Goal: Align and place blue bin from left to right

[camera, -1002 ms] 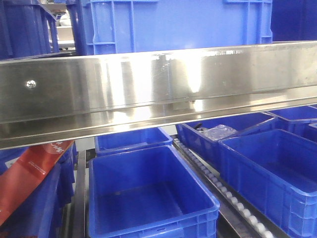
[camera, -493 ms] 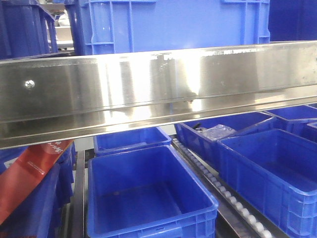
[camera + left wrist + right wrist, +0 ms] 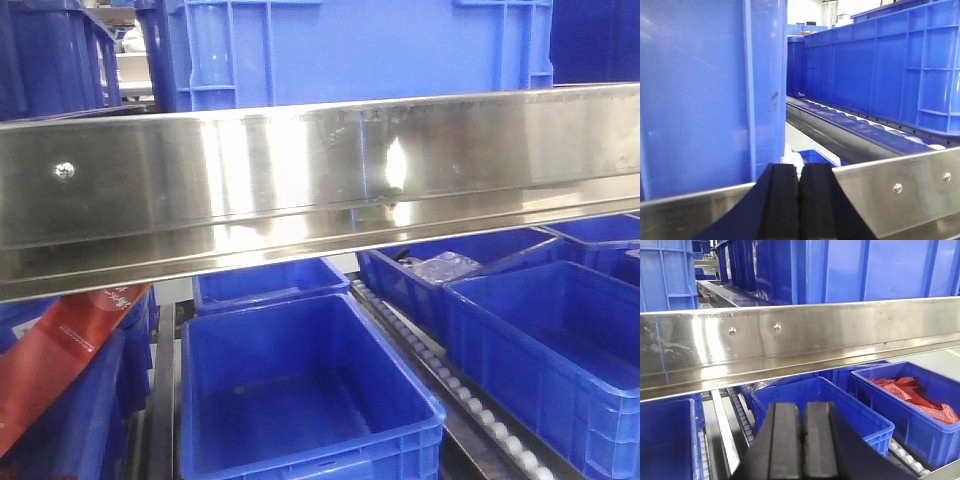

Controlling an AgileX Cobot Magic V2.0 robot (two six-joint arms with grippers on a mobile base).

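Nearest to me, my left hand (image 3: 799, 200) is clenched on nothing, its black pads pressed flat together just below the steel rail (image 3: 900, 190), and my right hand (image 3: 801, 445) is likewise clenched and empty, hanging in front of and below the same rail (image 3: 790, 345). Under the rail, on the lower roller lanes, sit open crates: an empty lower crate (image 3: 300, 400) straight beneath it, another to the right of that, and one holding red packets (image 3: 912, 392) further to the right in my right wrist view. Above and just behind the rail stands the blue bin (image 3: 360, 50), upright on the upper shelf, its ribbed front wall filling the middle of the front view; my left wrist sees its wall (image 3: 695, 95) close up, rising directly behind the rail. Further back beyond the rail, a long blue crate (image 3: 880, 65) rests on a roller track (image 3: 840, 125) that runs away into the shelf. I judge the bin to be set on its shelf with neither hand on it (whether it sits square against its neighbours I cannot tell from here), so what is left, if anything, looks like a final nudge into line.
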